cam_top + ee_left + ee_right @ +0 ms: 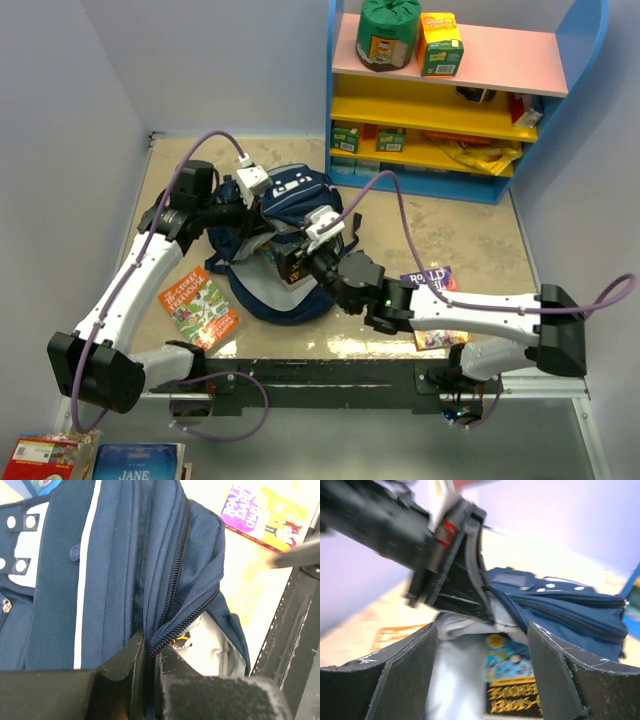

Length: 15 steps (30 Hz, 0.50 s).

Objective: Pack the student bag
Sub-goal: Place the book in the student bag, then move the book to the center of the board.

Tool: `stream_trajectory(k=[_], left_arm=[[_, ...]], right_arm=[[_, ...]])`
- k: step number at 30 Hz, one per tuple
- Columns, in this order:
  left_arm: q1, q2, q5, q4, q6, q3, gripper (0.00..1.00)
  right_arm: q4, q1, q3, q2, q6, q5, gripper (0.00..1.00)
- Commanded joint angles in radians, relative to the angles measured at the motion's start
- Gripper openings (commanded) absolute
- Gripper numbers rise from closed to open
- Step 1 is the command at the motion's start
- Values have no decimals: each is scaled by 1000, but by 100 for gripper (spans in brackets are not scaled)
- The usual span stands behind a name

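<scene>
Backpack (295, 192) lies mid counter (450, 230), mouth toward near right; left jaws narrow, pinching its zipper edge, right jaws wide and empty at the mouth, a book (512, 685) inside directly ahead.

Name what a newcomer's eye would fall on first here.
The navy student bag dominates the table's centre. The left gripper pinches its zipper edge while the right gripper hangs open above a colourful book showing inside. Far right: a blue, yellow and pink shelf.
</scene>
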Motion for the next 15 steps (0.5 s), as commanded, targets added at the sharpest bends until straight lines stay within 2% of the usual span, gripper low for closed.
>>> stream_trajectory(k=[1,3,6,8,10,15], left_arm=[[-2,60,-52,222,-26,65,0],[-2,82,-108,241,-29,84,0],[-4,86,-112,304,-50,52,0],[-7,86,-92,318,-63,27,0],[-11,83,-84,329,-69,13,0],[-13,65,-179,409,-93,-34,0]], right_arm=[[-176,3,-63,-70,208,-84,72],[-184,26,-136,-111,249,-99,70],[-143,98,-204,-125,268,-148,67],[-158,132,-183,-73,291,-182,68],[-166,146,-132,35,310,-222,74],[-114,164,-25,207,278,-338,79]])
